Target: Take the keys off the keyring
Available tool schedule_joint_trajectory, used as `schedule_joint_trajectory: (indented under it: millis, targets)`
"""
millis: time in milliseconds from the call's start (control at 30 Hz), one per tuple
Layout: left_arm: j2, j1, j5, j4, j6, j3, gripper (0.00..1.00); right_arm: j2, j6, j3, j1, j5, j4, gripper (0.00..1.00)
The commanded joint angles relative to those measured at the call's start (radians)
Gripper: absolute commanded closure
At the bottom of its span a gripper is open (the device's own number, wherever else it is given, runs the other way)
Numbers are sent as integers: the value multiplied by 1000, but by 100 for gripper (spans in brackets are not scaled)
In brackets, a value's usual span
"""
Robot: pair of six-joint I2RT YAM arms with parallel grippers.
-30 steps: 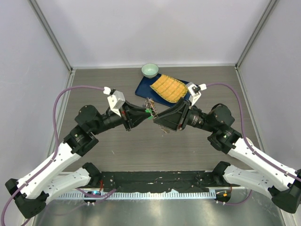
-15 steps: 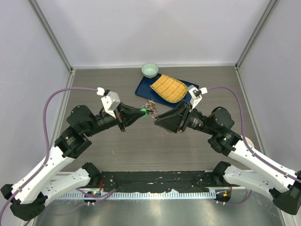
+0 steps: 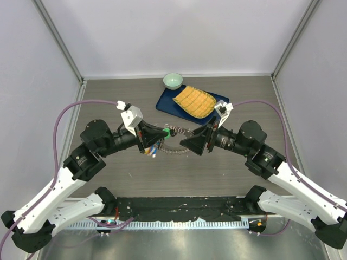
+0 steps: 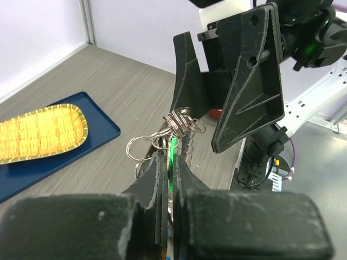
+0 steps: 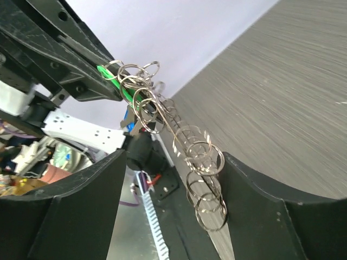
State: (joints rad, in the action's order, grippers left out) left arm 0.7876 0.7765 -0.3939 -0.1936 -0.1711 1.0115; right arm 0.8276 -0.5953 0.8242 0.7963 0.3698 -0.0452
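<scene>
Pinched flat in the left gripper [image 4: 171,161]: a green-headed key [image 4: 173,150], with only a green sliver showing between the closed fingers. Hanging from that key, up off the wood-grain worktop [image 3: 227,173] and about midway between the two arms: the keyring [image 5: 198,162], a thin wire strung with many small silvery split rings. Bunched in a knot just past the left fingertips, then trailing down in a loose curve toward the right gripper [image 5: 172,162]. Spread wide on that side, with one black finger on either flank of the dangling rings, holding nothing; cannot tell whether any ring brushes a finger. Tip to tip with the left gripper, near but apart.

From above, drooping under the left gripper: a small cluster of the keys [image 3: 153,147], with blue and red heads among the silvery ones. Too small there to count.

Farther back on the worktop, well apart from the keyring: a dark blue tray [image 3: 165,102] carrying a yellow woven mat [image 3: 194,102], laid at a slant. Just beside the tray's far corner, near the back wall: a small pale bowl [image 3: 173,80], upright. Looping out from each wrist: a purple cable [image 3: 70,116].
</scene>
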Motion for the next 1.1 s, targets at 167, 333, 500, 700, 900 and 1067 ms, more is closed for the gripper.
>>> schedule_joint_trajectory:
  millis: [167,333,500,700,900,1067]
  targets:
    - [44,3,-28,-15,76,90,100,-10,282,194,-3,-132,317,25]
    - [64,3,-98,-145,204,119,100,60,480,314,-3,-86,396,28]
    - [58,3,-140,-220,318,113,100,163,618,479,-3,-22,527,27]
    - [38,1,-258,-202,404,70,100,238,744,497,-3,183,574,34]
    - [27,1,-298,-184,427,61,100,248,833,444,-3,314,588,41]
    - [61,1,-306,-231,449,93,100,237,858,400,-3,388,564,45]
